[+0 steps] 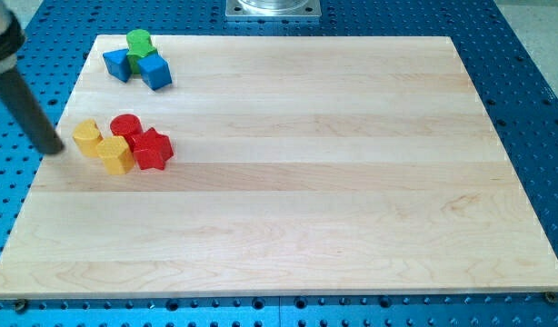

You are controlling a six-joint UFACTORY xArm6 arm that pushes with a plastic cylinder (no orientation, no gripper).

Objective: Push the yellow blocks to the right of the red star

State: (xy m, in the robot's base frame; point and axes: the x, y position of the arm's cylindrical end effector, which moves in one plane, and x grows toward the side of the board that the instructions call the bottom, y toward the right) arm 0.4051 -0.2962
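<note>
The red star (pixel 154 149) lies at the view's left on the wooden board (pixel 288 182). A red cylinder (pixel 125 128) touches it at its upper left. A yellow block (pixel 116 153) touches the star's left side. A second yellow block (pixel 87 136), rounded, sits just left of that one. My tip (pixel 54 148) is at the board's left edge, a short gap to the left of the rounded yellow block and not touching it.
Two green blocks (pixel 139 42) and two blue blocks (pixel 117 64) (pixel 155 71) are clustered at the view's top left corner of the board. A blue perforated table (pixel 524 82) surrounds the board. A metal mount (pixel 273 8) sits at the view's top.
</note>
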